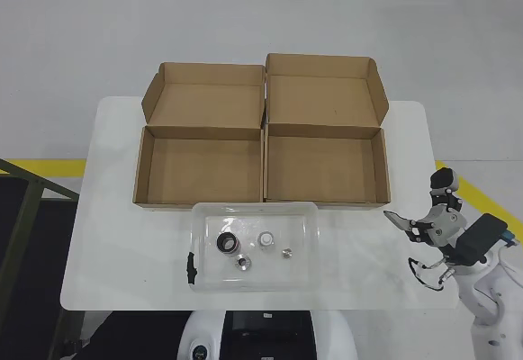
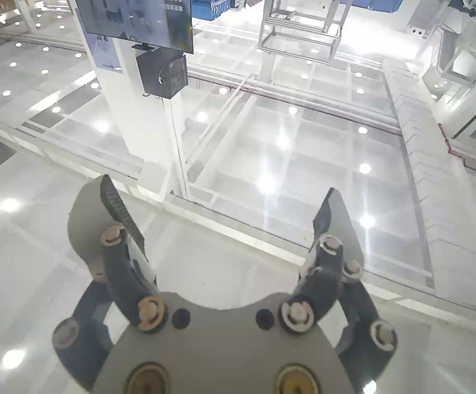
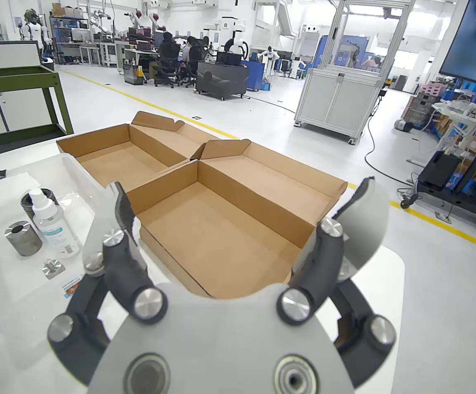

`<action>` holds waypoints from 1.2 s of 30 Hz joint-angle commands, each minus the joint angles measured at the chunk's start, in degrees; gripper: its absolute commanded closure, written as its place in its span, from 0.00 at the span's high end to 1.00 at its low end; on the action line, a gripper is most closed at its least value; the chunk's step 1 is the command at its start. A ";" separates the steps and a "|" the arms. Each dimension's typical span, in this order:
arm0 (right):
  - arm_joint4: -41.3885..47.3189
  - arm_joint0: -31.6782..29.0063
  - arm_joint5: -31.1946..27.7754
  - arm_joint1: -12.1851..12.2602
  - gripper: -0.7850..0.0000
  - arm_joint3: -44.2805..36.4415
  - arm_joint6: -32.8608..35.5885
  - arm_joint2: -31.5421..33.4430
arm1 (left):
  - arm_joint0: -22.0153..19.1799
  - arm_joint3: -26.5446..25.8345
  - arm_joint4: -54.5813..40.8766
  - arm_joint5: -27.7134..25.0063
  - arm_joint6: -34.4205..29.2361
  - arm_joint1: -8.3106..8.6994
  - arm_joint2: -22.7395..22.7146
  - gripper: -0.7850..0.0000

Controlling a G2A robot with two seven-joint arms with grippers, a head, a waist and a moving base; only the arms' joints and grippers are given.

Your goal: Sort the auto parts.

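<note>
Spread wide in the foreground of its own wrist view, the right gripper [image 3: 242, 184] is shown with nothing between its fingers. In the top view it is held over the right edge of the white table [image 1: 117, 225], at the lower right of the frame. The left gripper [image 2: 217, 184] is likewise parted and unloaded, and is pointed away from the work.

Awaiting sorting in a clear plastic tray [image 1: 255, 208] at the lower centre of the top view are a dark ringed cylinder [image 1: 229, 243], a steel cylinder [image 1: 242, 263], a small white bottle [image 1: 266, 239] and a small metal fitting [image 1: 287, 253]. All four are set apart from one another, and a black piece [image 1: 190, 267] is lodged at the tray's left rim.

Just above the tray, a left cardboard box [image 1: 198, 171] and a right cardboard box [image 1: 326, 169] are placed side by side with their lids folded back.

With every part in the tray, sorting is judged not yet begun, and a first pick is taken as the step in hand. The fitting, nearest the right arm, is probably best taken first. The tray wall should be cleared from above and the fingers lowered straight down astride the part. They should be closed only once the bottle is well outside them. So low a part may be squeezed out sideways, so a centred grip is advised before lifting.
</note>
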 commanded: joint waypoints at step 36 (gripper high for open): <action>-3.77 2.44 -5.13 0.64 1.00 -4.16 12.14 -6.21 | 0.00 0.00 0.00 0.00 0.00 0.00 0.00 1.00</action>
